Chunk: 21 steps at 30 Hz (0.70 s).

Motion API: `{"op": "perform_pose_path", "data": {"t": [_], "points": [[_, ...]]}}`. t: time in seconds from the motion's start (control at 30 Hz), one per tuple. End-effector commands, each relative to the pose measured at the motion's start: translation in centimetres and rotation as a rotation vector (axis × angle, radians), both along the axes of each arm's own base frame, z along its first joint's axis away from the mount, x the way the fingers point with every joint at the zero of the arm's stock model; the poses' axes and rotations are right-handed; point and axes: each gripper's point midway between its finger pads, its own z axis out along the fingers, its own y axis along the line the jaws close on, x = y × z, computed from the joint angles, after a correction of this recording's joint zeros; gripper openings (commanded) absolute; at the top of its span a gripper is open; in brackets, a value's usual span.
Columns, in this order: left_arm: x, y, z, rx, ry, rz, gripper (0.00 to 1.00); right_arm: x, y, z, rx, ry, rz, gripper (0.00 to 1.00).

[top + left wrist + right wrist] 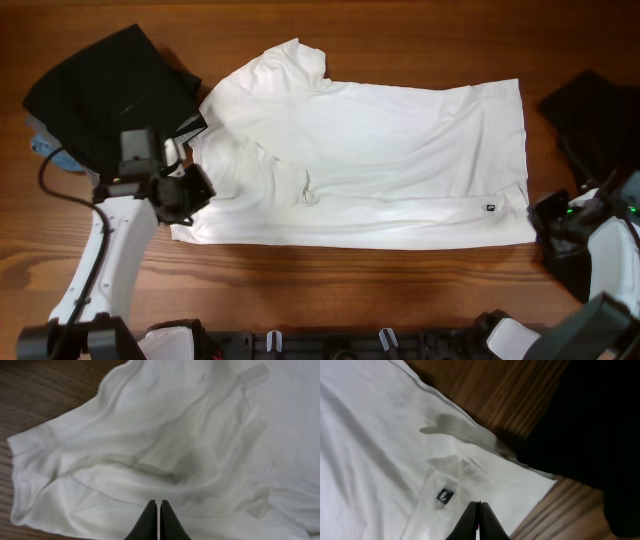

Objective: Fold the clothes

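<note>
The white T-shirt (370,160) lies spread flat across the wooden table, collar end to the left, hem to the right. A small black hem tag (491,209) shows near its lower right corner. My left gripper (203,190) hovers at the shirt's left sleeve edge, shut, nothing visible between its fingers (150,520). The left wrist view shows wrinkled white fabric (175,450) beneath it. My right gripper (542,215) sits at the hem's right corner, shut and empty, just right of the tag (444,495). A folded black garment (110,85) lies at the back left.
Another dark cloth (590,115) lies at the right edge, also filling the right wrist view's upper right (590,420). Something light blue (45,150) peeks from under the black garment at the left. Bare wood (350,290) runs along the front of the table.
</note>
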Motion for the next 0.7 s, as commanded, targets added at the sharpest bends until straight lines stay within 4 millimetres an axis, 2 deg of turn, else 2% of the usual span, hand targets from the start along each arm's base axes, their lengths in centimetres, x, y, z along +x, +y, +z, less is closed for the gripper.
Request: {"op": "perform_pose_path", "data": {"t": [0.0,0.1,0.2,0.3,0.37,0.5,0.67], "points": [[-1.8,-0.1,-3.6,0.065,0.107,0.019,0.04,-0.6,0.7,-2.6,0.032,0.055,-0.014,0.04],[-3.1,1.0,-5.9,0.092,0.184,0.146,0.04,-1.2,0.7,-3.7,0.059,0.112,-0.072,0.04],[-4.4,1.6,-7.6,0.083,0.258,0.261,0.04,-2.7,0.7,-5.2,0.072,0.202,-0.151,0.04],[-5.5,2.4,-8.4,0.07,0.319,0.365,0.04,-3.6,1.0,-6.6,0.078,0.246,-0.168,0.04],[-5.9,3.0,-8.5,0.071,0.331,0.396,0.04,-4.5,0.4,-7.3,0.047,0.297,-0.196,0.04],[-6.9,4.6,-8.6,0.101,0.367,0.451,0.04,-6.7,-1.0,-6.9,-0.033,0.396,-0.223,0.04],[-8.2,5.6,-8.5,0.092,0.414,0.499,0.04,-8.6,-2.8,-3.8,-0.136,0.481,-0.246,0.04]]}}
